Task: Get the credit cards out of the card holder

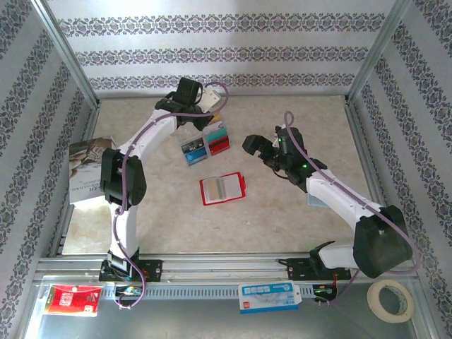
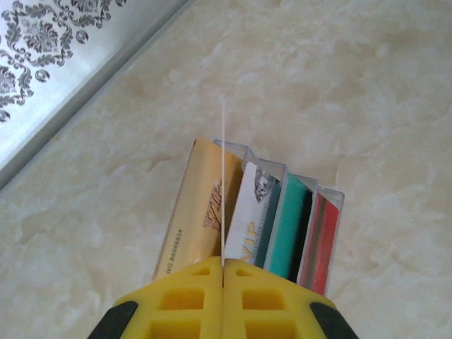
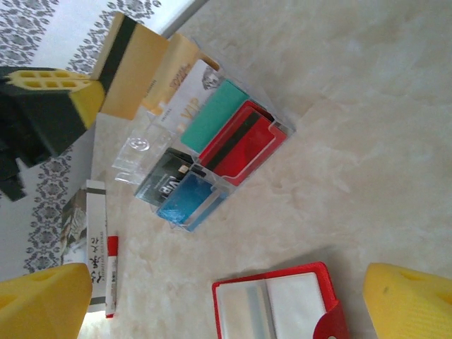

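left gripper (image 2: 223,267) has its yellow fingers pressed together on a tan card (image 3: 133,65). from its own wrist camera you see that card edge-on, as a thin pale line. right gripper (image 1: 254,146) hangs over the middle of the table (image 1: 282,219) with its jaws spread wide and nothing between them.

at the left edge of the table you have a printed magazine (image 1: 88,169). the card holder (image 1: 222,188) lies open and flat at mid-table, pale inside facing up. it sits nearer you than the left gripper and to the left of the right one.

just beyond it, apart from it, lies a clear pocket sleeve (image 1: 205,141) with the other credit cards (image 3: 212,141) fanned in its pockets, among them a teal card (image 3: 212,116), a red card (image 3: 244,145) and a blue card (image 3: 183,201). the left gripper holds the tan card at the sleeve's far end.
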You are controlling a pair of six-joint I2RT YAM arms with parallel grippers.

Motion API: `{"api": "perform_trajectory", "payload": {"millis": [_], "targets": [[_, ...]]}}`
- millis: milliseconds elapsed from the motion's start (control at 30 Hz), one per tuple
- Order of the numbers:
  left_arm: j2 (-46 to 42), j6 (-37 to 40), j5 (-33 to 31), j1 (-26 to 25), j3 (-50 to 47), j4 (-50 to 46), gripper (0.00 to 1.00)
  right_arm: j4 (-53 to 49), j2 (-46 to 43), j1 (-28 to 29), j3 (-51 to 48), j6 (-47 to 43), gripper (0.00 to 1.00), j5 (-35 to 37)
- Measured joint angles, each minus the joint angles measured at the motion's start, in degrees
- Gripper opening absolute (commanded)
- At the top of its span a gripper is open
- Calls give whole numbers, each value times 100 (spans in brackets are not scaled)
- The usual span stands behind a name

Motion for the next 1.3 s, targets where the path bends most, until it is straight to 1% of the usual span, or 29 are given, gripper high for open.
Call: {"api": "perform_trajectory", "payload": {"millis": [133, 267, 467, 900, 1167, 1300], "targets": [[59, 481, 251, 138, 70, -37, 0, -50, -17, 0, -7, 0, 98, -7], [96, 901, 378, 149, 177, -127, 0, -114, -17, 2, -44, 7, 98, -24], [413, 1316, 507, 160, 577, -264, 0, -125, -11, 4, -61, 17, 98, -125], [671, 1823, 627, 214, 743, -503, 0, -151, 330, 208, 101, 0, 98, -313], [756, 1941, 758, 352, 885, -619, 0, -144, 457, 354, 219, 0, 98, -393], [807, 1941, 811, 363, 885, -616, 3, -144, 457, 354, 219, 0, 98, -396]]}}
